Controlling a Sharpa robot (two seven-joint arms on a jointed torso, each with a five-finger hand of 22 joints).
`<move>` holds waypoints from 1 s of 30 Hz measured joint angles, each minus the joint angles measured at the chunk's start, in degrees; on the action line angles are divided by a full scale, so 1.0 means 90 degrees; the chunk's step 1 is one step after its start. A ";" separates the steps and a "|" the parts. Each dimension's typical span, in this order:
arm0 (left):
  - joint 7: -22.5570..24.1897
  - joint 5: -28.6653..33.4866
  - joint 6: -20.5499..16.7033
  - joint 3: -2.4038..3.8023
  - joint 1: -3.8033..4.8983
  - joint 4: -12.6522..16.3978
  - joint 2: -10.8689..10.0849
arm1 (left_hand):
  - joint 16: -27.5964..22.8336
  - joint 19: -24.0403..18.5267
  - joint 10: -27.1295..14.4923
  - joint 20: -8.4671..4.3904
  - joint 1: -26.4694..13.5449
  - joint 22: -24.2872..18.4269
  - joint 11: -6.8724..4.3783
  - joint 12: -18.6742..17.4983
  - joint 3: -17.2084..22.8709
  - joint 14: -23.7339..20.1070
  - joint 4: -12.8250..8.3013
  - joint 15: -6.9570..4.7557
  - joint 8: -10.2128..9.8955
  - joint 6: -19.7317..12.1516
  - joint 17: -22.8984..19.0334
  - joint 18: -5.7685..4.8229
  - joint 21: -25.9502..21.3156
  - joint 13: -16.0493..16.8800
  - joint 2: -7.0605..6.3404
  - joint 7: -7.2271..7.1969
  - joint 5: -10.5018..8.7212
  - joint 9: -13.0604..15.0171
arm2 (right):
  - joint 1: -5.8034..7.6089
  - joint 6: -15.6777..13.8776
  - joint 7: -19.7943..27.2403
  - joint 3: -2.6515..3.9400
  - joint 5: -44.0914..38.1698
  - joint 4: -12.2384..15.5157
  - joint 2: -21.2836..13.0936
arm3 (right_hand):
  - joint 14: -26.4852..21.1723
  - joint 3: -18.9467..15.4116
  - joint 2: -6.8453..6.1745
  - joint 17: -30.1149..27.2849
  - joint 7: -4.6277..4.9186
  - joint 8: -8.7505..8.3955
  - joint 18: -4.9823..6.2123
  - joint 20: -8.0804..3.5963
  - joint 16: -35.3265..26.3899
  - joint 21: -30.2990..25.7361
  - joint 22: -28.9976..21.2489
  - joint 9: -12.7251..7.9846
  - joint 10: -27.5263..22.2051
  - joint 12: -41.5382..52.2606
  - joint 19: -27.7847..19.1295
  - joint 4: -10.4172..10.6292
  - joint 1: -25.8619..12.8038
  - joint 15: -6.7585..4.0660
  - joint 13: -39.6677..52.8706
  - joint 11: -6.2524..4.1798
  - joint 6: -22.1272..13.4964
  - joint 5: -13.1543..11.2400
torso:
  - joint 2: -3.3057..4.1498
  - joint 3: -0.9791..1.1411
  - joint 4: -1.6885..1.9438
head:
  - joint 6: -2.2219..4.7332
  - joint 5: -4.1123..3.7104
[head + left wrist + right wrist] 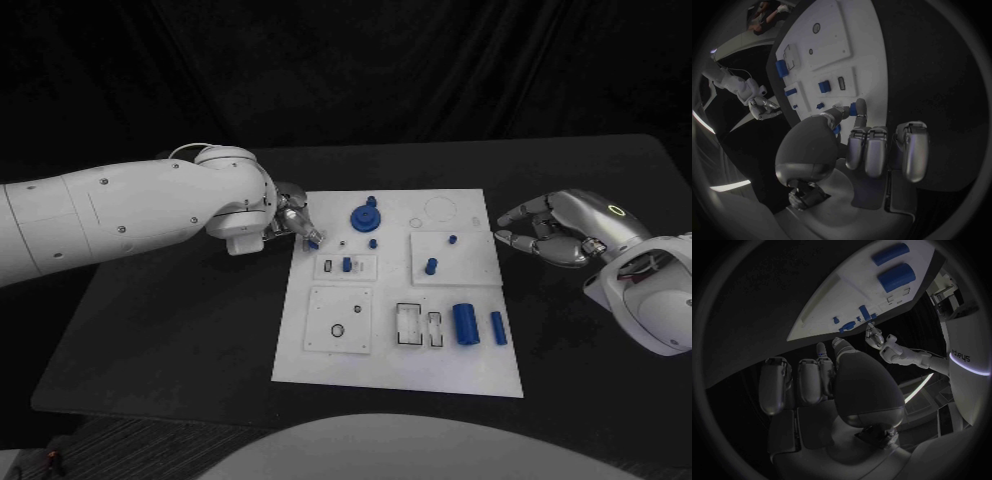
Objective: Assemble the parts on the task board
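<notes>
Near edge of task board [404, 375]: bare white, lying flat on the black table [173, 330].
Front row: large blue cylinder [466, 322] and slim blue rod [499, 328] lie loose beside slotted plates.
Mid board: small blue pegs stand in two plates.
Far row: blue knob [366, 215] upright.
Left robot hand [293, 222]: at the board's far left corner, small blue part [856, 108] pinched at fingertips.
Right robot hand [555, 232]: off the board's right edge, fingers curled in, holding nothing.
Risk: pinch looks shallow; the part may tilt or drop if lowered off-centre.
Writing: arm lettering too blurred to read.
</notes>
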 measured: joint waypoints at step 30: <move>-0.0273 0.0494 0.0161 -0.0002 -0.0048 0.0195 0.0064 | 0.0000 0.0000 0.0000 0.0000 -0.0127 0.0000 0.0000 0.0000 0.0150 0.0000 -0.0045 0.0000 0.0001 -0.0043 0.0000 0.0000 -0.0057 0.0000 0.0009 -0.0020 -0.0039 0.0028 | -0.0045 -0.0003 -0.0006 0.0000 0.0001 0.0038 -0.0020 | -0.0005 0.0036 -0.0009 -0.0006 0.0000 0.0000 0.0000 0.0000 0.0000 -0.0001 0.0003 -0.0004 -0.0023 -0.0022 0.0000 -0.0001 0.0036 0.0016 0.0067 0.0023 0.0000 0.0069 | 0.0004 -0.0002 -0.0001 | 0.0000 0.0118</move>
